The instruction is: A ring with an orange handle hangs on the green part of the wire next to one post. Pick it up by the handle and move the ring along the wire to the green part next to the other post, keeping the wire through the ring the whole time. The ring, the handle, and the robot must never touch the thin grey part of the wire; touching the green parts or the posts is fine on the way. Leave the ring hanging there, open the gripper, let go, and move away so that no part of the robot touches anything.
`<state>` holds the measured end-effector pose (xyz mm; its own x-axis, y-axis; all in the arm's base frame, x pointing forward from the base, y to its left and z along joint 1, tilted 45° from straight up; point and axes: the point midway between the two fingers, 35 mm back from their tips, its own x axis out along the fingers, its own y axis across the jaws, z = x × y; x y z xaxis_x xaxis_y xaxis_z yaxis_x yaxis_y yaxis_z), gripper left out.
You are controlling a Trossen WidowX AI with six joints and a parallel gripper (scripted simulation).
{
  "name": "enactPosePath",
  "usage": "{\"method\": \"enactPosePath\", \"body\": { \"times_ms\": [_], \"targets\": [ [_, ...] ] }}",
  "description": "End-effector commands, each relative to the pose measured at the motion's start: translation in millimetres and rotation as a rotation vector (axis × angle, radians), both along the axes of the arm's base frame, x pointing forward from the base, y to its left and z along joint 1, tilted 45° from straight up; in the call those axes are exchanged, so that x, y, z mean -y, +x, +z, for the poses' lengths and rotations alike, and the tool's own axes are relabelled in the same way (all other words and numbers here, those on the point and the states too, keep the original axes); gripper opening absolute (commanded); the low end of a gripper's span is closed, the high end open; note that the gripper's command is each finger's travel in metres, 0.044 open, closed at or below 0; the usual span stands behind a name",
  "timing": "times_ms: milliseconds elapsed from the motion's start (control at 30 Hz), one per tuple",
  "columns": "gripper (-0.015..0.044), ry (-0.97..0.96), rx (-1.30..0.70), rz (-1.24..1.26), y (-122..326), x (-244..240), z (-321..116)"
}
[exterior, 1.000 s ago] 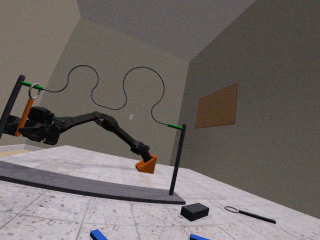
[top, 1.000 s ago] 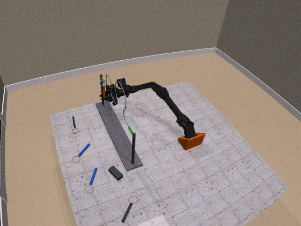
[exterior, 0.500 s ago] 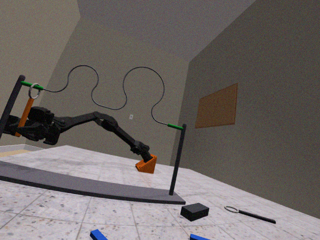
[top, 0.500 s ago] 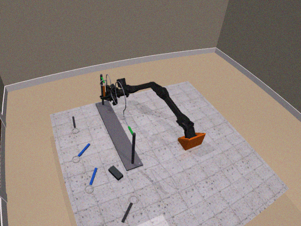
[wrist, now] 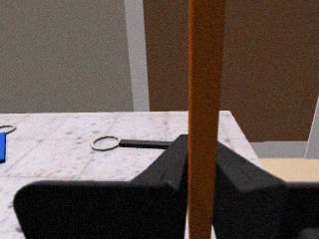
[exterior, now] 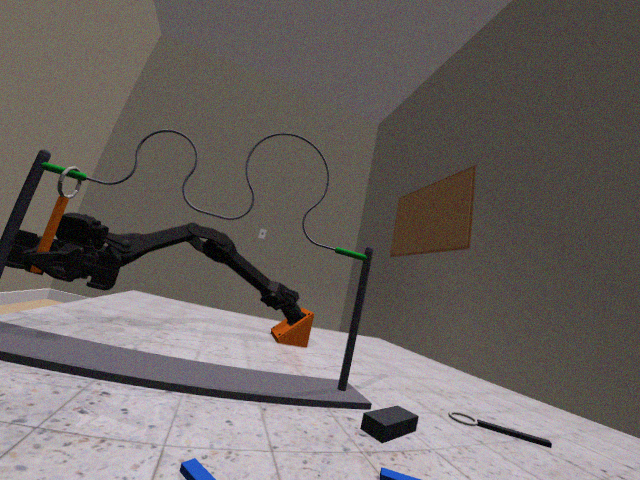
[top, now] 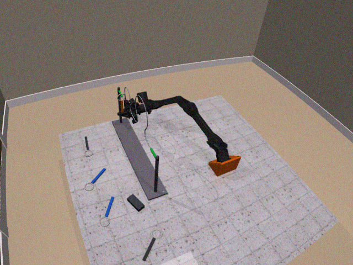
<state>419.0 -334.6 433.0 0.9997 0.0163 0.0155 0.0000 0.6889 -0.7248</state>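
Note:
The ring (top: 121, 93) (exterior: 61, 184) hangs around the green part of the wire (exterior: 53, 167) next to the far-left post (exterior: 20, 206). Its orange handle (top: 122, 106) (exterior: 53, 224) (wrist: 205, 75) points down and leans slightly. My gripper (exterior: 41, 254) (wrist: 193, 142) is shut on the orange handle, on its lower part below the ring. The grey wire (exterior: 283, 134) runs in bends to the other green part (top: 153, 152) (exterior: 351, 253) at the other post (top: 156, 174) (exterior: 355, 320). In the top view the wire passes in front of the gripper's body; the gap between them cannot be judged there.
The posts stand on a grey base board (top: 137, 159) (exterior: 180, 374). A dark block (top: 135, 202) (exterior: 389, 423) lies near its end. Loose rings with blue handles (top: 98, 175) (top: 109, 206) and black handles (top: 86, 143) (top: 149, 249) lie on the table.

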Motion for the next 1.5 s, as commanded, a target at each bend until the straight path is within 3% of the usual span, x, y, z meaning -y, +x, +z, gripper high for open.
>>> {"method": "enactPosePath", "body": {
  "times_ms": [0,967,1467],
  "targets": [
    [-0.015,0.002,0.002,-0.002,0.0,-5.6,4.5],
    [-0.015,0.004,0.001,-0.006,-0.7,-11.3,8.8],
    [-0.015,0.006,-0.177,-0.192,-31.5,-24.2,0.8]
  ]
}}
